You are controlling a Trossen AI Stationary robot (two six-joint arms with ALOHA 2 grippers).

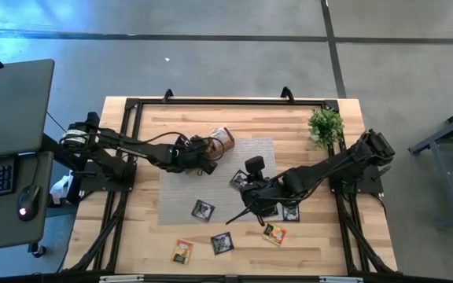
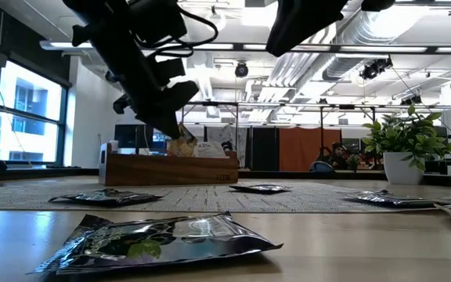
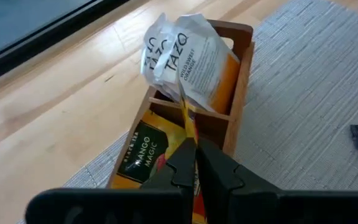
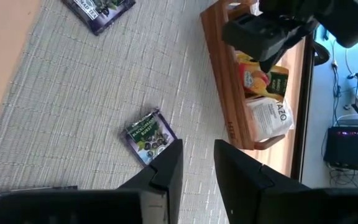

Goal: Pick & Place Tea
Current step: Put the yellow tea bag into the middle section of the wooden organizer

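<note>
A brown wooden tray (image 3: 241,81) stands on the grey mat, toward the far middle of the table (image 1: 222,140). White-and-orange sachets (image 3: 197,56) stick up from its far compartment. A yellow "Mango Magic" sachet (image 3: 145,152) lies in the nearer one. My left gripper (image 3: 196,168) hovers over the tray (image 1: 208,163), shut on a yellow-red sachet (image 3: 188,124). My right gripper (image 4: 197,165) stands open above the mat (image 1: 246,206) with nothing between its fingers. A dark sachet (image 4: 149,135) lies flat on the mat just beside one fingertip. My left gripper pinches the yellow-red sachet near its lower edge (image 3: 192,146) between its two fingers, slanting down from the table's left side. The sachet stands on edge, rising past the fingertips over the tray's nearer compartment. I cannot tell whether it touches the tray.
Loose sachets lie flat on the mat and the wood toward the near edge: dark ones (image 1: 203,209) (image 1: 222,242), yellow-red ones (image 1: 182,250) (image 1: 274,233). A potted plant (image 1: 325,126) stands at the far right corner. A dark sachet (image 2: 163,239) lies close to the low camera.
</note>
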